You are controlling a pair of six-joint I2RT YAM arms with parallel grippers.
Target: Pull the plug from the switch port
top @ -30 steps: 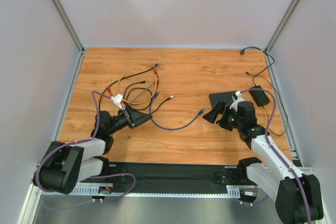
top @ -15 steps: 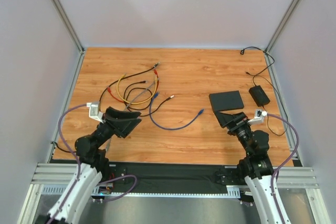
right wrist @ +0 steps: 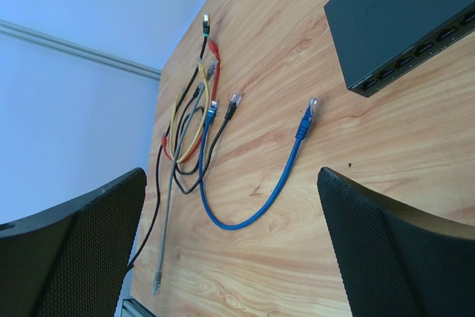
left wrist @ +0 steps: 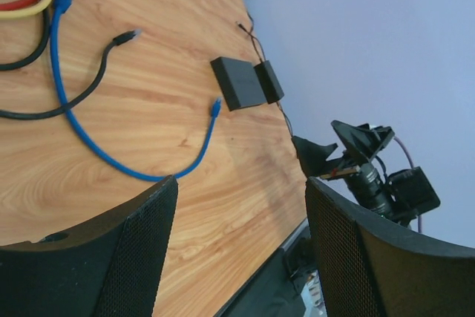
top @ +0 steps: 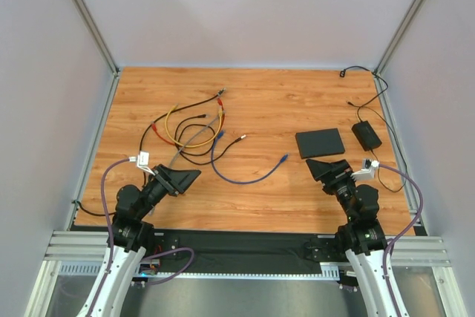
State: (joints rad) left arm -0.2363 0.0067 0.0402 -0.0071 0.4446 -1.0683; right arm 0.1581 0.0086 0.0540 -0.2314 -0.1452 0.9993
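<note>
The switch is a flat black box on the right of the wooden table. It also shows in the right wrist view, where the ports on its near edge hold no plug. A blue cable lies loose on the table, and its plug rests apart from the switch. My right gripper is open and empty, just in front of the switch. My left gripper is open and empty, near the front left. The switch also shows in the left wrist view.
A small black power brick with a thin black cord lies right of the switch. A bundle of yellow, red, black and grey cables lies at the left centre. Grey walls with metal posts close off the table.
Both arms have drawn back toward their bases. The right gripper has left the switch, which now lies flat. The left gripper has come away from the cable bundle.
</note>
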